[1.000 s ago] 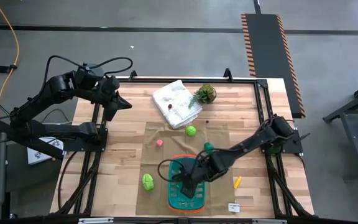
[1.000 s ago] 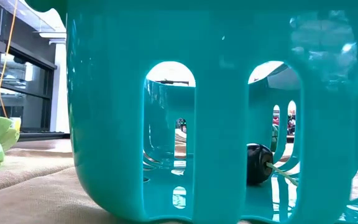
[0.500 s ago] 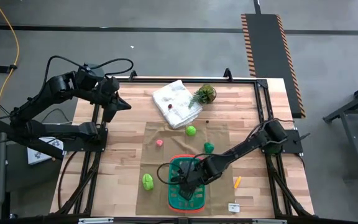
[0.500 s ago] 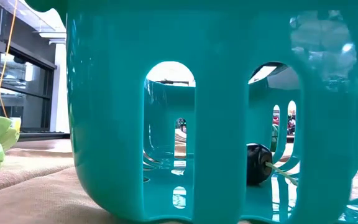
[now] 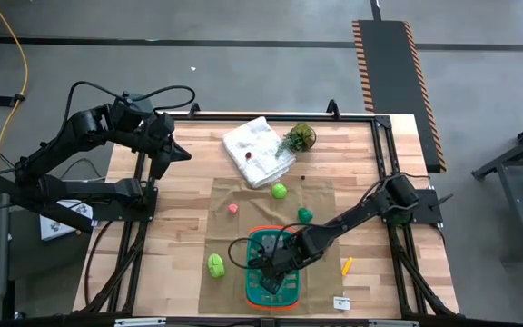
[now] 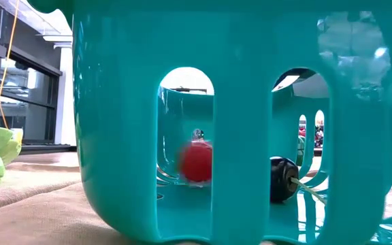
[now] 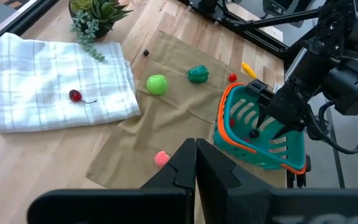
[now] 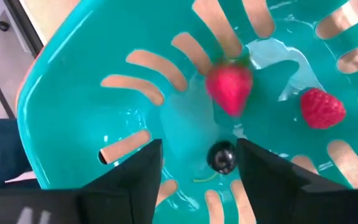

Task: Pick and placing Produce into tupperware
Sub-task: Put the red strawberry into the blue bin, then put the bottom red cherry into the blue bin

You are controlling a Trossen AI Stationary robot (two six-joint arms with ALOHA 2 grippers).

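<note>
While the right gripper [image 8: 197, 165] hangs open over the tupperware [image 5: 260, 292], a blurred strawberry [image 8: 229, 87] (tip pointing toward the gripper) sits inside beside a raspberry [image 8: 322, 107]; the left gripper [image 7: 196, 163] is closed.

Grey concrete floor [image 5: 243, 73], hazard-striped ramp [image 5: 393, 77], yellow cable [image 5: 21, 54], dark-framed windows [image 6: 26, 102]

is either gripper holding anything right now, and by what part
Nothing is held. The right gripper is open above the basket, with a blurred strawberry free below it. The left gripper is shut, empty.
</note>
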